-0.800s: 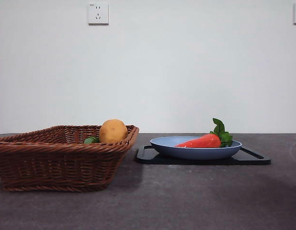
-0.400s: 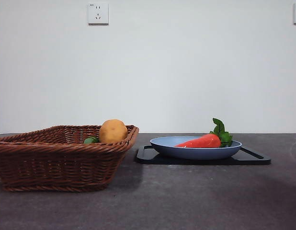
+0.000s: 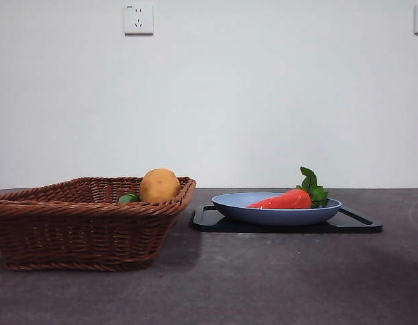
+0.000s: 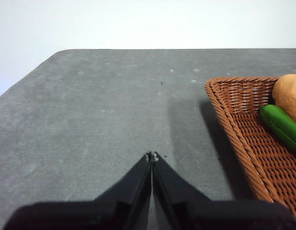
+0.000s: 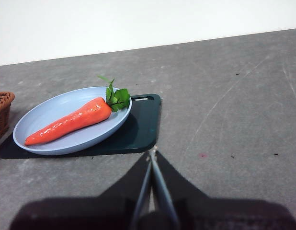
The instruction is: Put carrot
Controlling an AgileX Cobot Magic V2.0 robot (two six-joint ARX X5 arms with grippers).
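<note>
carrot: carrot (image 5: 69, 121) lies flat in the blue plate (image 5: 47, 112), plate on the dark tray (image 5: 138, 127); also seen low in the front view (image 3: 283, 200)
carrot axis: long axis runs slantwise to the right gripper's line of sight, leafy top on the end nearer the tray's handle slot, pointed tip toward the basket side
right gripper: right gripper (image 5: 152, 154) hangs over bare table (image 5: 224, 110), just short of the tray's near edge; jaws pressed together, nothing held
carrot from right fingers: ahead of the tips and off to the basket side, leaf end closer than the tip; near but apart, no contact
left gripper: left gripper (image 4: 152, 156) over bare table beside the basket (image 4: 239, 124); jaws closed tip to tip, empty
carrot from left fingers: not in the left wrist view at all; only basket rim, potato (image 4: 289, 93) and green vegetable (image 4: 282, 125) off to one side of the tips
nearer arm: right, clearly; basket sits between the left one and the plate
basket: wicker, holds potato (image 3: 159, 185) and green vegetable (image 3: 128, 198); stands beside the tray, apart from it
state of task: my guess, carrot not picked up yet, or already set down; cannot tell which
next move calls for: judging, right jaws must spread, then come in across the carrot's thick middle, crosswise to its length
</note>
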